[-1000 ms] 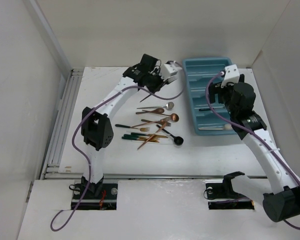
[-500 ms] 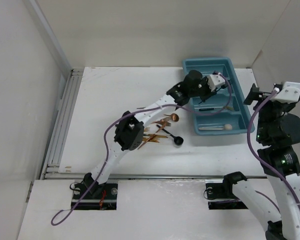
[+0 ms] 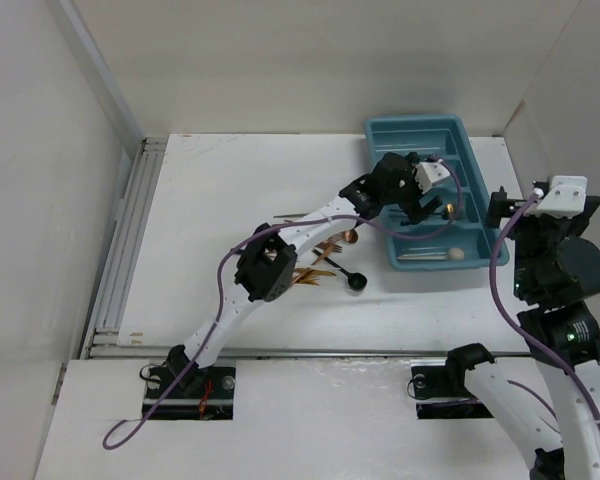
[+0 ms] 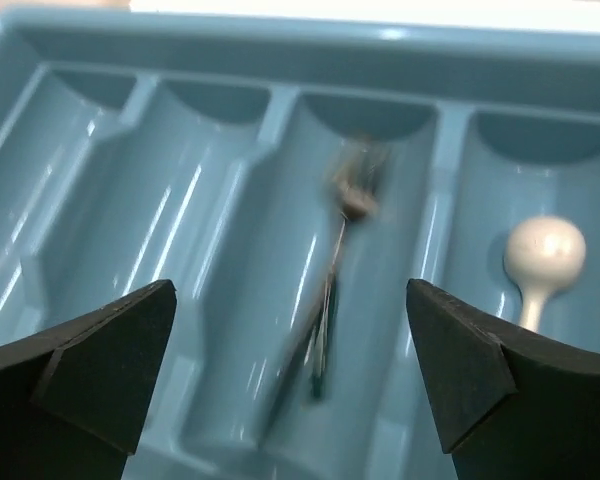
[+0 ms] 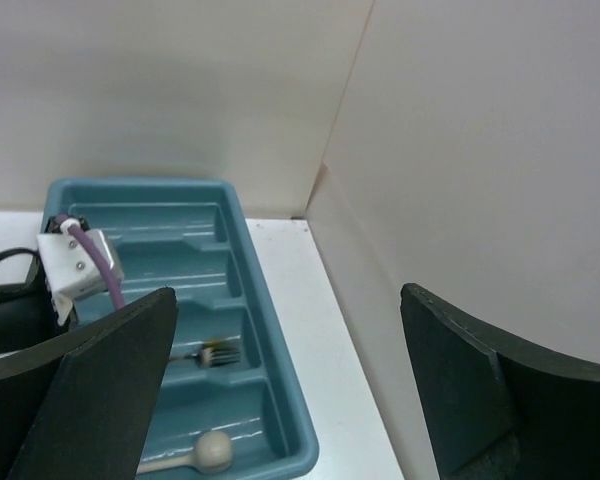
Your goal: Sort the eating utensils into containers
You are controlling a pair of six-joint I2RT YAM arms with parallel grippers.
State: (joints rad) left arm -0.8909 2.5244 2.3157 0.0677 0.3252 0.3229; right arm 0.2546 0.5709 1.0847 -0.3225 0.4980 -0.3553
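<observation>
Your left gripper (image 4: 290, 290) hangs wide open and empty over the teal tray (image 4: 450, 130), where a fork (image 4: 332, 300) (blurred) lies one compartment from the cream-white spoon (image 4: 545, 250). Your right gripper (image 5: 288, 295) gapes empty beside the tray; the other utensils (image 3: 325, 262) lie on the table (image 3: 210, 200) left of it.

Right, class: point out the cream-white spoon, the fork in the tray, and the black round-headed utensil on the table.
cream-white spoon (image 4: 545, 250), left wrist view, on its round bowl.
fork (image 5: 222, 352), right wrist view, on its tines.
black round-headed utensil (image 3: 357, 283), top view, on its round head.
</observation>
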